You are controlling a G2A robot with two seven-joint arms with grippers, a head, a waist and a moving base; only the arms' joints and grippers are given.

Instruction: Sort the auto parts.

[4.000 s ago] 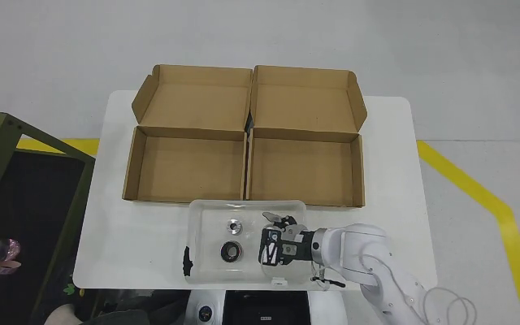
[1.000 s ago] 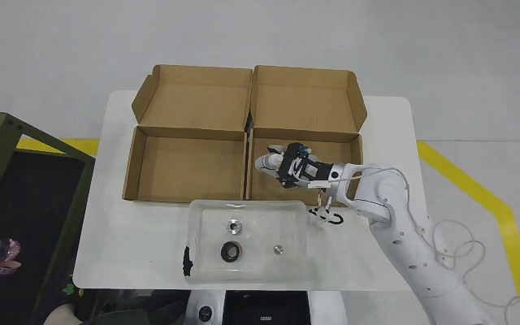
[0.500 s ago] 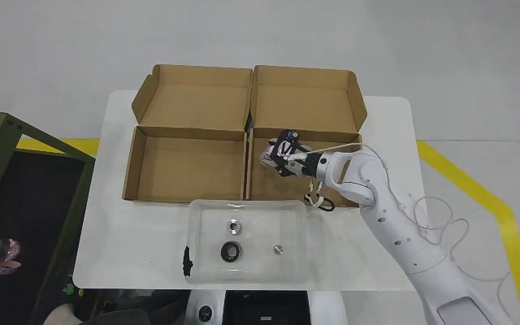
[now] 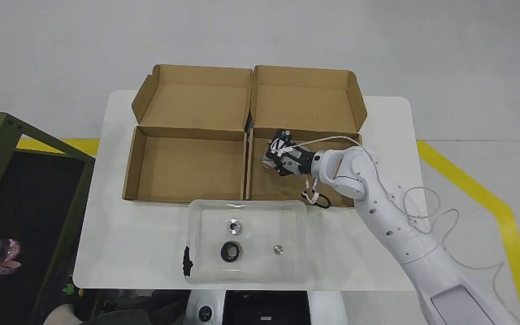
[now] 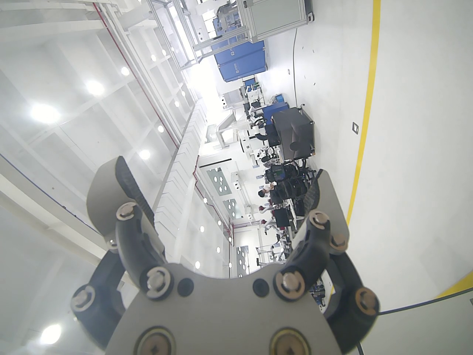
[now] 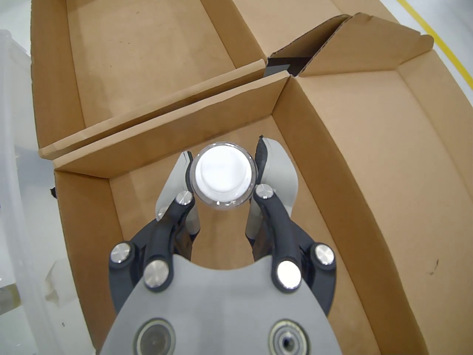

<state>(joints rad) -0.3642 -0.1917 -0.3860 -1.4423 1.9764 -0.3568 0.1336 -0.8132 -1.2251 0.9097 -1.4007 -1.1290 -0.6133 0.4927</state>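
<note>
My right gripper (image 6: 223, 171) (image 4: 274, 154) is opening around a round white part with a clear rim (image 6: 223, 180). It hangs over the left side of the right cardboard box (image 4: 341, 175) (image 6: 369, 142). The left cardboard box (image 4: 179, 166) (image 6: 147, 38) stands beside it with a bare floor. In the clear plastic bin (image 4: 203, 213) near the table's front lie a silver ring part (image 4: 234, 227), a black bearing-like ring (image 4: 232, 252) and a small metal piece (image 4: 278, 249). My left gripper (image 5: 221, 186) is open and points out across the hall, holding nothing.
Both boxes have their lids folded back toward the far side of the white table (image 4: 390, 236). A thin cable (image 4: 318, 199) loops from the right arm over the box's near wall. A dark cart (image 4: 32, 211) stands left of the table.
The right arm lifted the white part out of the bin, carried it away over the right box's near wall, and is now opening around it over that box's left side.
</note>
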